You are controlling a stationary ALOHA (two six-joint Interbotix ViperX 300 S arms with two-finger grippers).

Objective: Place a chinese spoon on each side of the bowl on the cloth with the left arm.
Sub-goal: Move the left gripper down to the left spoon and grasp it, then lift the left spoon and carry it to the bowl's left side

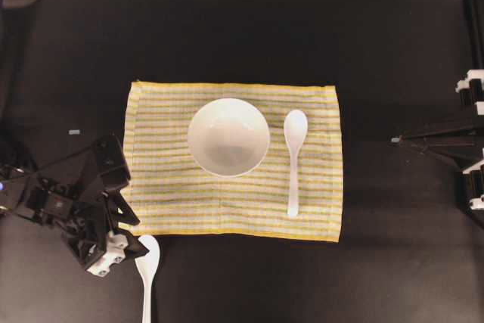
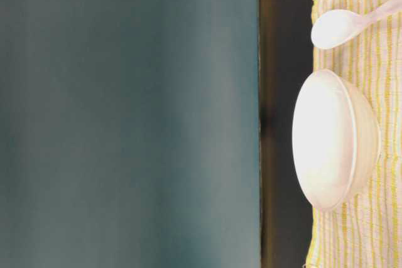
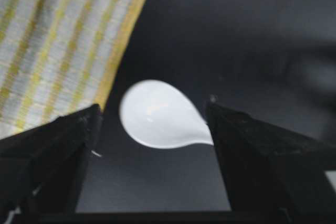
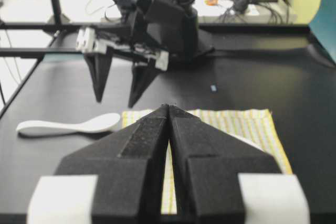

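Observation:
The white bowl [image 1: 228, 137] [image 2: 333, 139] sits on the striped yellow cloth [image 1: 166, 187] [image 2: 377, 61] [image 3: 47, 35] [image 4: 236, 121]. One white chinese spoon [image 1: 295, 160] [image 2: 339, 26] lies on the cloth to the right of the bowl. A second spoon [image 1: 147, 266] [image 3: 157, 114] [image 4: 68, 125] lies on the black table just off the cloth's front left corner. My left gripper [image 1: 142, 236] [image 3: 154, 106] [image 4: 114, 103] hangs open above that spoon's scoop end, holding nothing. At the right edge, my right gripper [image 1: 397, 140] [image 4: 169, 108] is shut and empty.
The black table [image 1: 242, 43] stretches around the cloth on all sides. A small pale scrap [image 1: 74, 131] lies on it left of the cloth. A teal wall [image 2: 125, 117] stands behind the table.

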